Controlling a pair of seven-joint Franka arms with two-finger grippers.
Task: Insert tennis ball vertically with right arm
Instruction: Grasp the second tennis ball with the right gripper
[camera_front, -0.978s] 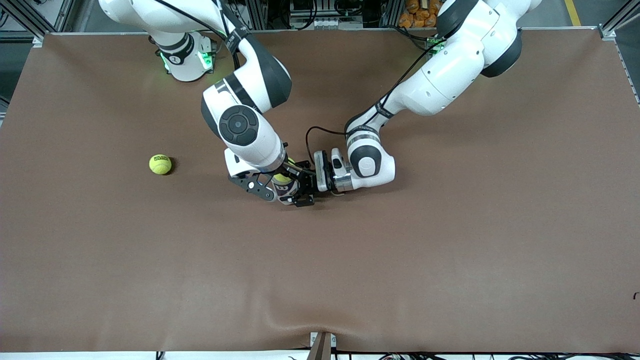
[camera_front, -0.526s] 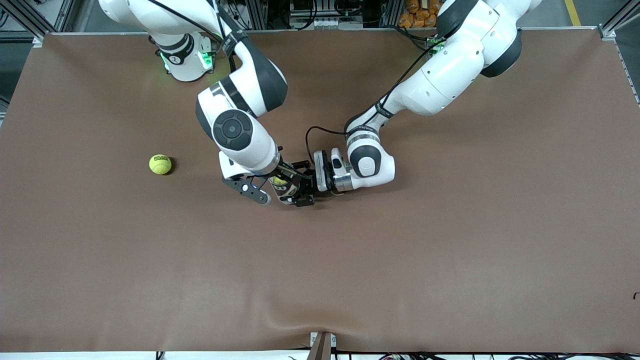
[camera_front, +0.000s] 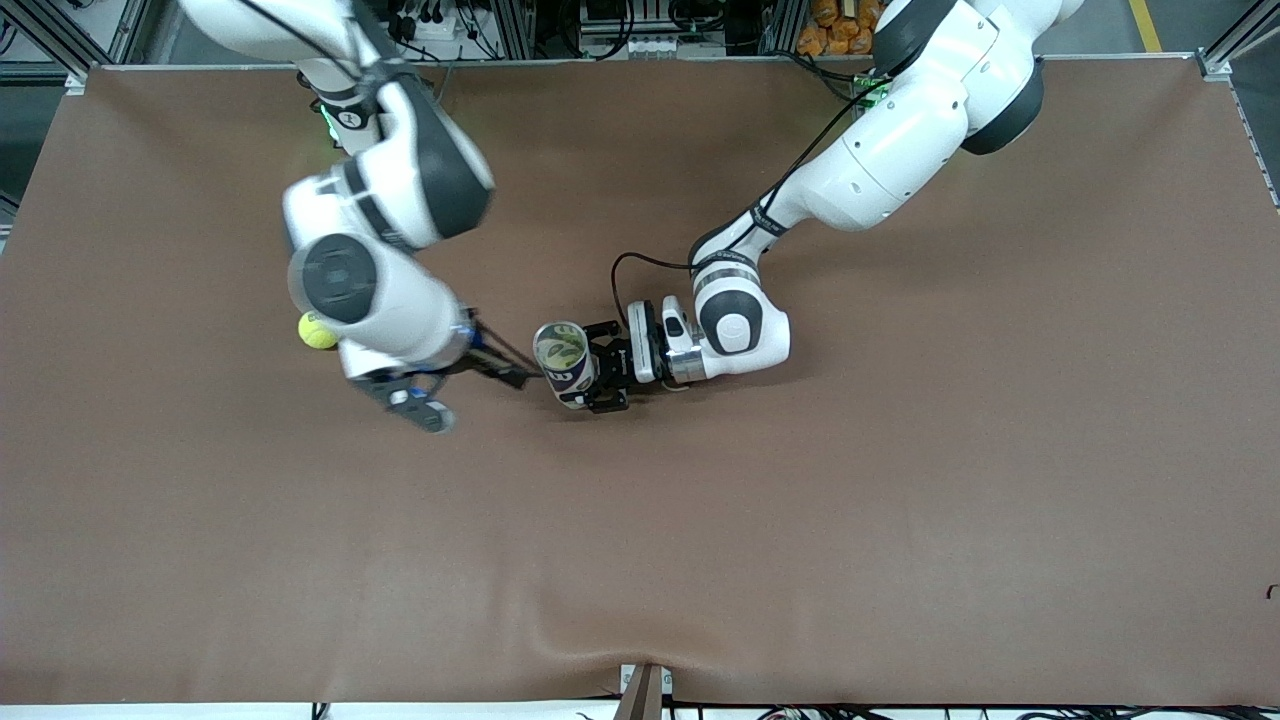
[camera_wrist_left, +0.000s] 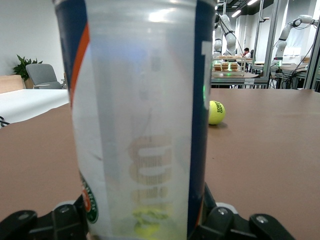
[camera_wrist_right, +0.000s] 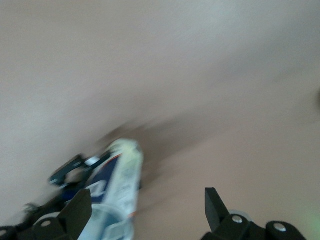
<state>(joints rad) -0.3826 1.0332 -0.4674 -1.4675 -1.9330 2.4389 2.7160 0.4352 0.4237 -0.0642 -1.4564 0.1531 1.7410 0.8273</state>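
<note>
The right tool (camera_front: 470, 385), spread, has left the can (camera_front: 562, 362) the left tool (camera_front: 603, 377) pinches on the brown table (camera_front: 900, 500).

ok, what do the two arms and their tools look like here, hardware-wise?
Both arms are glossy white shells with black joint bands and round dark grey joint caps. The left tool is black on a silver-and-white wrist, with a black cable looping to it. The right tool is black too; its base shows green lights.
</note>
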